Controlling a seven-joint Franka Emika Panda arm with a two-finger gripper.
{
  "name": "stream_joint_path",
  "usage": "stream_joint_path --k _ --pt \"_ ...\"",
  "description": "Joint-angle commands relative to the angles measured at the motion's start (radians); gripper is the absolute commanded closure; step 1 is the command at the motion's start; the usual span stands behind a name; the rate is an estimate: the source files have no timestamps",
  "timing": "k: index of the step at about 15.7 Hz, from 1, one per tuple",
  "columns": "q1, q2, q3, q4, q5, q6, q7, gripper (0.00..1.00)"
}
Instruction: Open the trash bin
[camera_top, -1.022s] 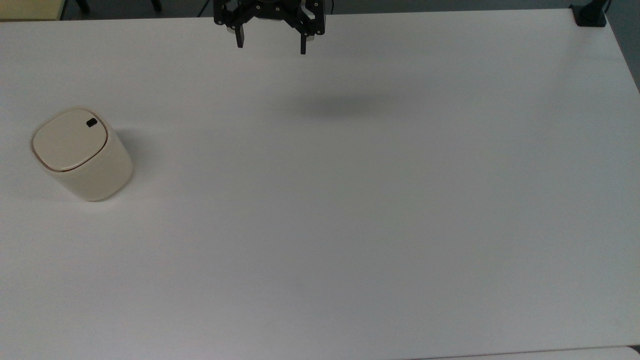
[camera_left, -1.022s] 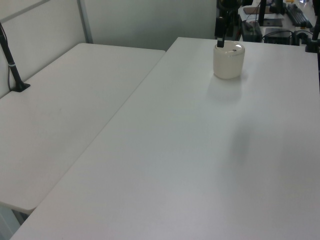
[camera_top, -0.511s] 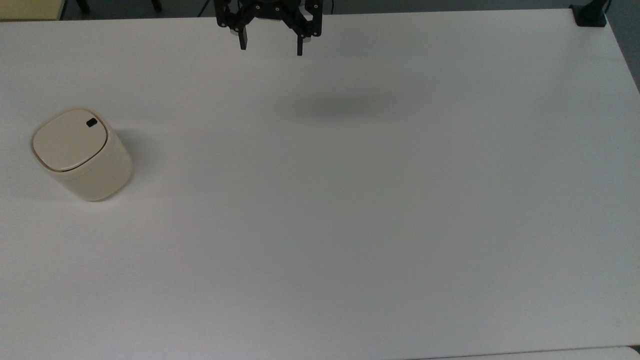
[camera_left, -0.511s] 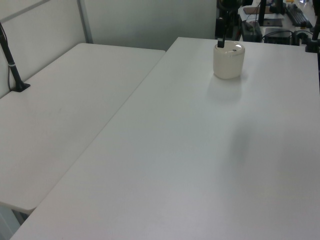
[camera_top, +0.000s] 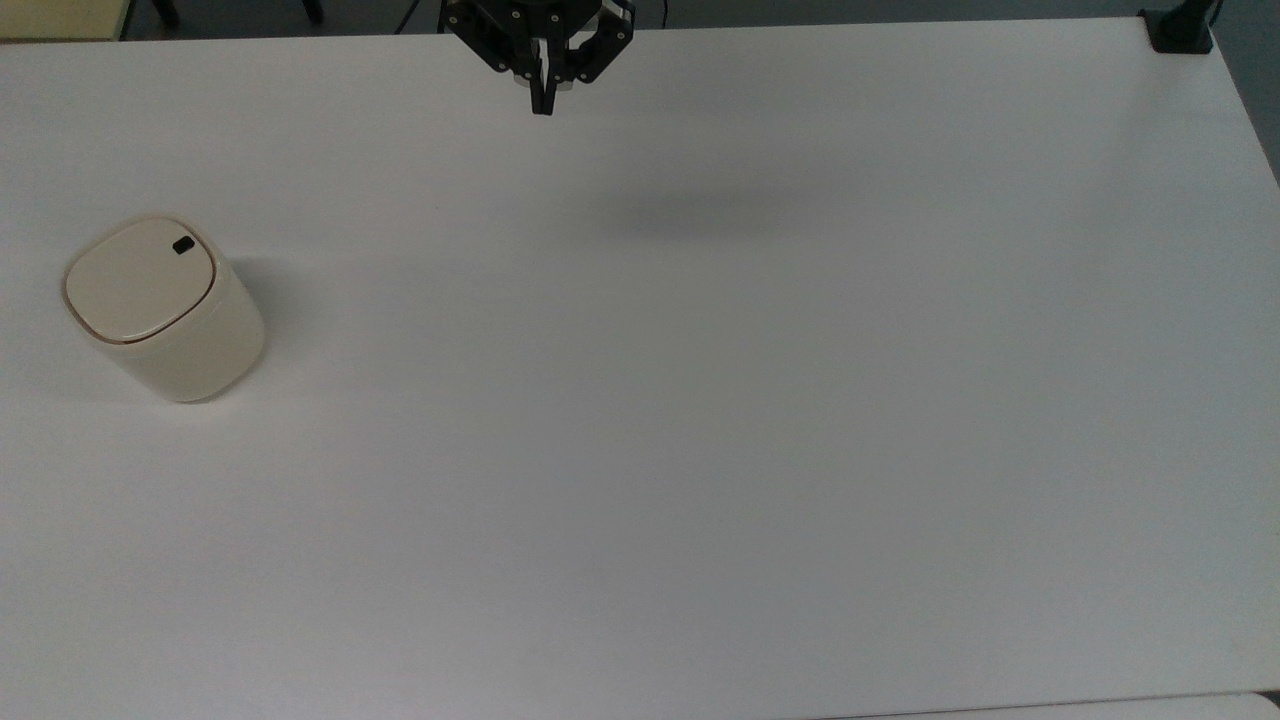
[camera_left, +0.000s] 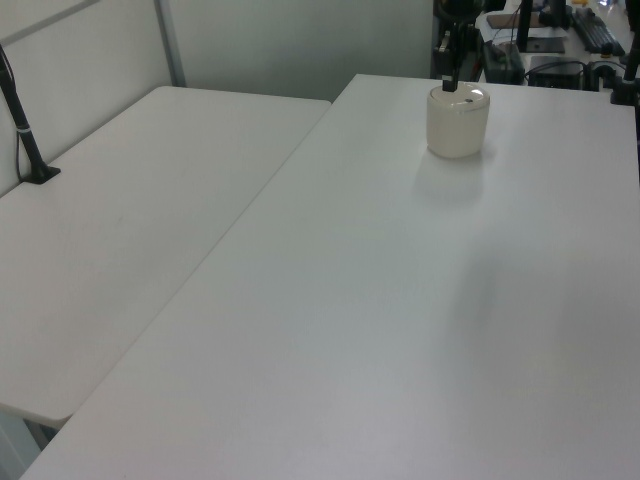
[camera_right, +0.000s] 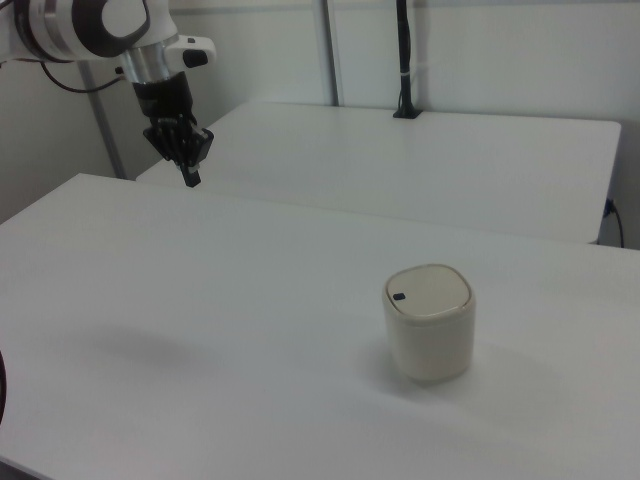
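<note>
The bin (camera_top: 160, 310) stands upright on the white tabletop (camera_top: 700, 400), at 9 o'clock in the top view, lid flat and closed. A black button (camera_top: 183, 245) sits at the lid's 1 o'clock corner. The gripper (camera_top: 542, 105) hangs above the tabletop's far edge, at 12 o'clock in the top view, well apart from the bin. Its fingers (camera_right: 189, 178) are together, holding nothing, pointing downward. In the right view, the bin (camera_right: 430, 322) stands at 4 o'clock from the gripper.

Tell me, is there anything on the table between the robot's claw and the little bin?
No, only bare white table lies between the gripper and the trash bin, seen in the top view.
</note>
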Motion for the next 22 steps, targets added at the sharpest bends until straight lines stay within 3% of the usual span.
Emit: stream_joint_path --k 1,10,22 --pt "0.000 -0.027 -0.003 -0.023 0.021 -0.020 -0.026 1.00" --pt "-0.029 -0.021 -0.020 -0.013 -0.026 -0.062 -0.036 1.00" --pt "-0.378 0.024 -0.020 -0.012 -0.025 0.052 -0.086 1.00"
